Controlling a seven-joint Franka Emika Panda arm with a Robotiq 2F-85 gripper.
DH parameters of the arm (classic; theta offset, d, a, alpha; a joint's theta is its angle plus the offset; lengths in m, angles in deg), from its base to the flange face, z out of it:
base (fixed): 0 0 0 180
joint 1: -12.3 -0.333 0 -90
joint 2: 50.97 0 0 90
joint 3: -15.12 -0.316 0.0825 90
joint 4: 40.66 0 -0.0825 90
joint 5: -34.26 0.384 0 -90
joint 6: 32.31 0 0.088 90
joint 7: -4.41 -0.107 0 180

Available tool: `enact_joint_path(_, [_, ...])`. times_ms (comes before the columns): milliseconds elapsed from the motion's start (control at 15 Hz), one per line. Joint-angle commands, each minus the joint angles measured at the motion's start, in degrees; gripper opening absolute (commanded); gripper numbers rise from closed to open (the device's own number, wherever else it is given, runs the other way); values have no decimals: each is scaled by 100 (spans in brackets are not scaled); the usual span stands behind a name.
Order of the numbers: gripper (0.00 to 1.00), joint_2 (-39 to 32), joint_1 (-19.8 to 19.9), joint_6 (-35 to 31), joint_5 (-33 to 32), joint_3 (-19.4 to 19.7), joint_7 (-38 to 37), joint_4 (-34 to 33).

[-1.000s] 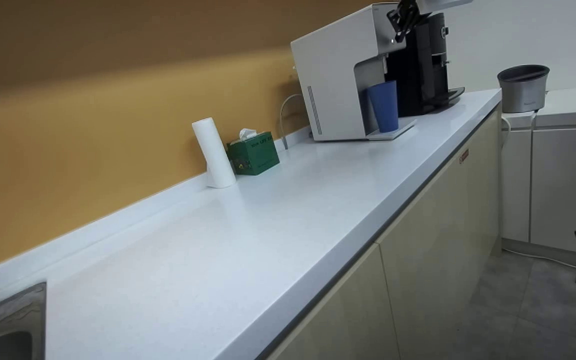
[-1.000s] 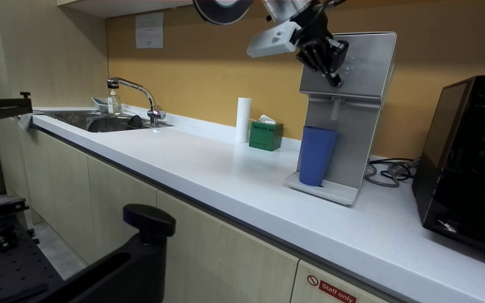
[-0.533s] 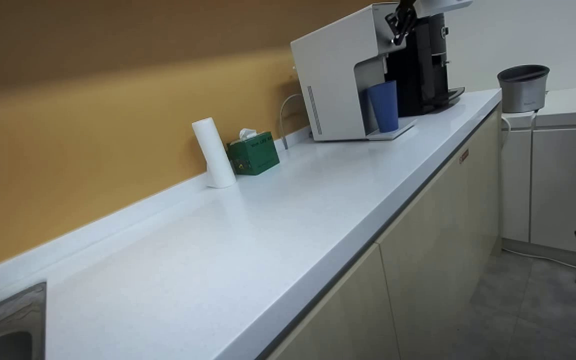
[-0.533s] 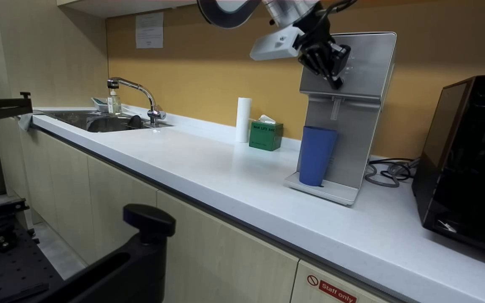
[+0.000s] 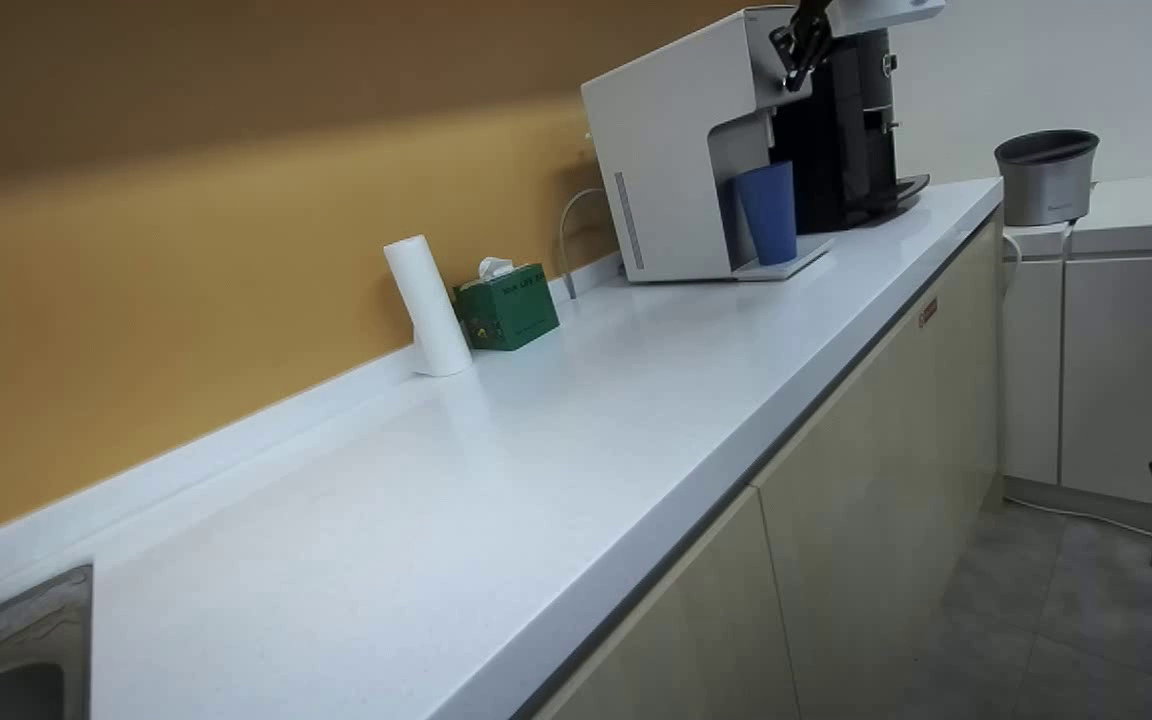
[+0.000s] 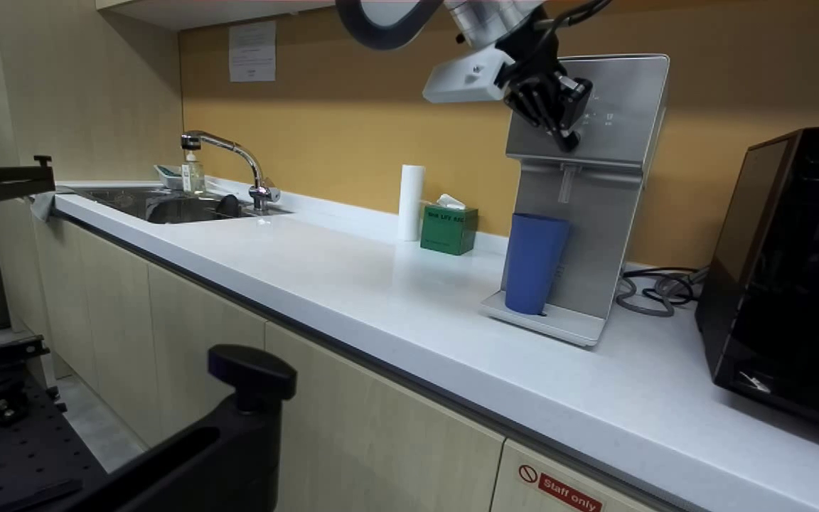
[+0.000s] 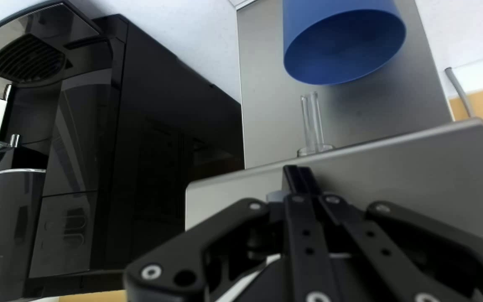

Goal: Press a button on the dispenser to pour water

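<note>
The dispenser, white at the side (image 5: 676,160) with a silver-grey front (image 6: 630,107), stands on the counter. Its front panel fills the middle right of the wrist view (image 7: 413,180). My gripper is shut and empty, its fingertips at the lower part of that panel in both exterior views (image 5: 791,82) (image 6: 567,142) and in the wrist view (image 7: 298,178). A round grey piece (image 7: 277,196), seemingly the button, is partly hidden behind the fingers. Contact looks likely, but I cannot tell how far it is pressed. A clear spout (image 6: 566,183) hangs below the panel.
A blue cup (image 6: 534,263) stands upright on the dispenser's base, under the spout. A black coffee machine (image 7: 174,138) stands close beside the dispenser. A green tissue box (image 6: 448,229) and a white paper roll (image 6: 411,203) stand near the wall. A sink (image 6: 182,203) lies farther along.
My gripper has moved slightly down and to the right in an exterior view, mostly in the first half second, and stayed shut. Small light marks on the panel look clearer now. The cup has not moved.
</note>
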Motion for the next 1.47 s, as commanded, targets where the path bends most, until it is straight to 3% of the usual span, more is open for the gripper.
enact_joint_path(0, [0, -212, -29, 80, 579, -195, 453, -454])
enact_joint_path(200, [0, -244, -36, 77, 778, -196, 684, -487])
enact_joint_path(667, [0, 408, 15, 215, 285, 29, 408, 173])
enact_joint_path(933, [0, 806, 218, 524, -877, 114, -320, 487])
enact_joint_path(1000, [0, 908, -14, 654, -1331, 438, -648, 523])
enact_joint_path(1200, [0, 1265, -48, 1302, -2102, 567, -1155, 571])
enact_joint_path(1267, [26, 1356, -62, 1499, -2305, 576, -1291, 572])
enact_joint_path(1400, [33, 1531, -136, 1879, -2522, 577, -1431, 544])
